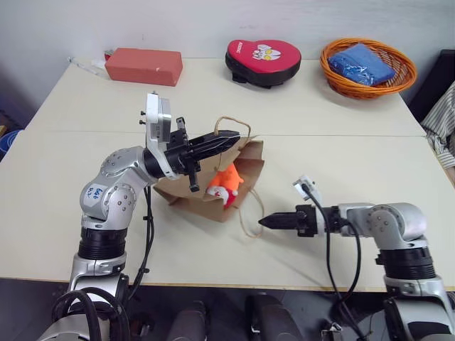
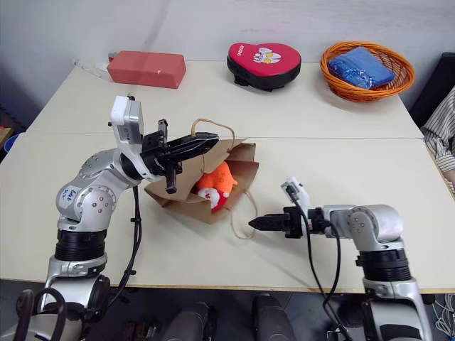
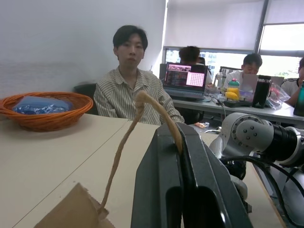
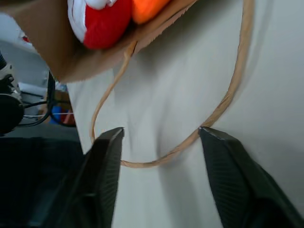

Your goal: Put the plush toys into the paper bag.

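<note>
**Both toys in the bag mouth, lower handle next**

The paper bag (image 1: 213,186) lay on its side near the middle of the desk (image 1: 341,153), its mouth facing the robot's right. The left gripper (image 1: 226,141) was clamped shut on the upper cord handle (image 3: 142,102), holding that edge of the mouth lifted. Inside the opening sat the orange plush toy (image 1: 229,177) with the smaller red-and-white plush toy (image 1: 219,192) pressed against it at about its 7 o'clock; both looked to be within the mouth rather than deep inside, though the head views did not settle how far in they sat.

The right gripper (image 4: 160,137) hovered low over the desk at about 4 o'clock from the bag, pointing towards it. In its wrist view its fingers stood apart, one on each side of the lower handle (image 4: 199,130), which lay slack on the desk as a loop.

The step in hand appeared to be taking that loop. Done well, the right gripper would close on the cord itself, not the desk surface, near the loop's far bend where it lay flattest. Then both handles should rise together and evenly, so the bag tipped upright and the toys slid to the bottom instead of rolling out. The left grip should keep its height meanwhile.
</note>
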Controlling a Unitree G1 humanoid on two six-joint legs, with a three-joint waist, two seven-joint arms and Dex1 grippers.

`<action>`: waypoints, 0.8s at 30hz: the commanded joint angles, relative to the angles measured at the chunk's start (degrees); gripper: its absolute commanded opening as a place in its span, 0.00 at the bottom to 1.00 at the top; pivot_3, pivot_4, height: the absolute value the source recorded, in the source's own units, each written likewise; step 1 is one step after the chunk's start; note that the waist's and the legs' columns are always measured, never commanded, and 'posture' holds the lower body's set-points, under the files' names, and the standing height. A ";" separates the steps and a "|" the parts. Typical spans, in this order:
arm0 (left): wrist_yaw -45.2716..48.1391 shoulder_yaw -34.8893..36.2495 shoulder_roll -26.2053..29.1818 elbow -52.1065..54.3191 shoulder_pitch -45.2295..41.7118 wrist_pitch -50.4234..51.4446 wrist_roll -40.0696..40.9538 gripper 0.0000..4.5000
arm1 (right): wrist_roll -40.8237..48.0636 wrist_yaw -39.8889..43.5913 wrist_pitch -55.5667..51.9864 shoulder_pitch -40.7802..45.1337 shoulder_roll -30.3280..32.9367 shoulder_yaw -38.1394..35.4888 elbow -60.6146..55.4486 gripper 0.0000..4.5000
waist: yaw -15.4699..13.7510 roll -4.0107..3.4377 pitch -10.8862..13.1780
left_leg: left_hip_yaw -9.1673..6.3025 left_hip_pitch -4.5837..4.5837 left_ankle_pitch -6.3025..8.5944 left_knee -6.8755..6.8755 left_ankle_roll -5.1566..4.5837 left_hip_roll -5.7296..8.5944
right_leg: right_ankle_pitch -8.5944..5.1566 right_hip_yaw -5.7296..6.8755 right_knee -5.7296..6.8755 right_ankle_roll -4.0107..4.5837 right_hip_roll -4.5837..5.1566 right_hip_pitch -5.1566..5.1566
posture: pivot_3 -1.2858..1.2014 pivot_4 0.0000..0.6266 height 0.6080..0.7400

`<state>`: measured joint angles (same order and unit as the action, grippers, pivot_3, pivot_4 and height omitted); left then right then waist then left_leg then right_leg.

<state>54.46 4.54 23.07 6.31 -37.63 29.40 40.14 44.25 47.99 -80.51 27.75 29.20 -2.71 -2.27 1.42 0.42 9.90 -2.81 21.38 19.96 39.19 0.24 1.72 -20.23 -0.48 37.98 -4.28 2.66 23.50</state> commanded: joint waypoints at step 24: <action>-1.03 1.03 -0.22 1.92 -0.09 -1.79 0.71 0.00 | 9.94 -6.08 -11.80 -6.78 12.67 -16.74 -6.66 0.53 | -1.69 0.02 0.00 | 0.00 0.08 0.01 -0.02 -0.04 0.01 | 0.00 0.01 -0.05 0.00 0.02 -0.02 | 0.52 0.24 1.00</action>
<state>53.56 4.71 23.01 6.28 -37.63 28.70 40.13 51.73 42.35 -90.94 21.41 41.19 -17.48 -6.78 -0.28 0.44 9.90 -2.81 21.46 19.97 39.18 0.20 1.73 -20.23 -0.46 37.93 -4.28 2.68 23.49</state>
